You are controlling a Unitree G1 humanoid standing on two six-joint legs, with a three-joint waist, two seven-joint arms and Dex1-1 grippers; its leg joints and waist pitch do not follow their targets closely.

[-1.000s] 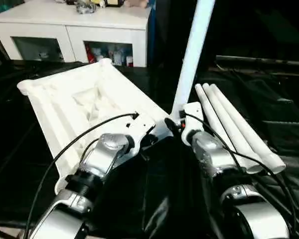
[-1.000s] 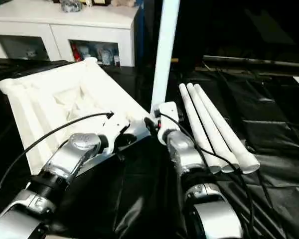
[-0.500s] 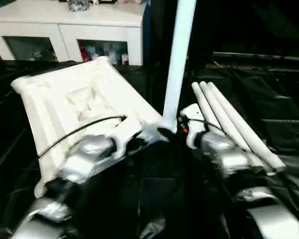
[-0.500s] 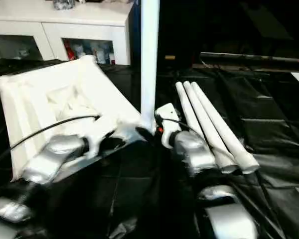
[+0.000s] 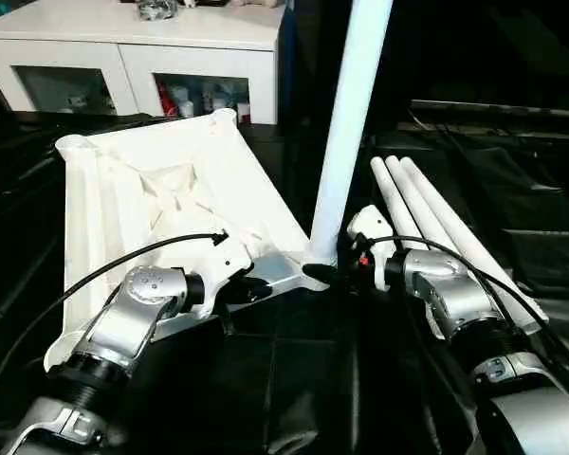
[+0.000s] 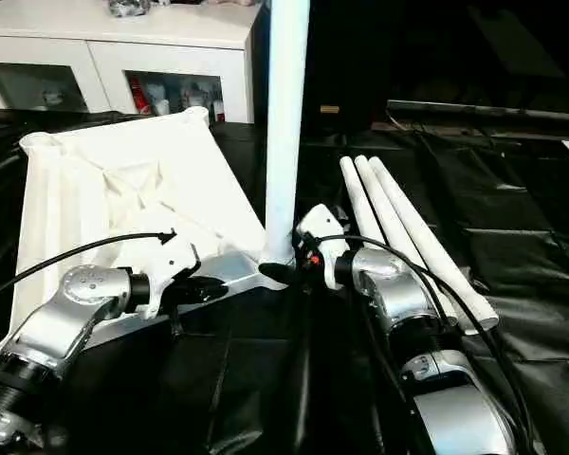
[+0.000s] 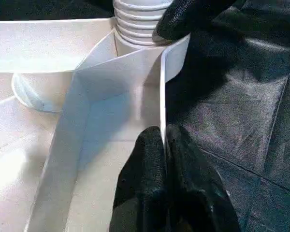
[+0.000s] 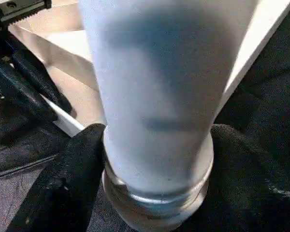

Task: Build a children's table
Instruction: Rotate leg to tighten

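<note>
The white tabletop [image 5: 161, 194] lies upside down on black sheeting, ribbed side up, with round sockets at its corners. One white leg [image 5: 349, 123] stands upright in the near right corner socket, its ribbed end [image 7: 135, 24] seated there. My right gripper [image 5: 321, 275] is shut on this leg's base, a black finger [image 8: 72, 179] on each side. My left gripper [image 5: 256, 287] is shut on the tabletop's thin near rim [image 7: 162, 96], just left of that socket. Three more legs [image 5: 436, 227] lie side by side to the right.
A white cabinet [image 5: 142, 47] with glass doors stands behind the tabletop. Crinkled black sheeting [image 5: 294, 379] covers the floor around the work. A dark rail [image 5: 493, 109] runs across the back right.
The view has hardly shifted. The tabletop's far end has turned a little. My right gripper now reaches the leg's base more from the right, and the leg stands in the same corner socket.
</note>
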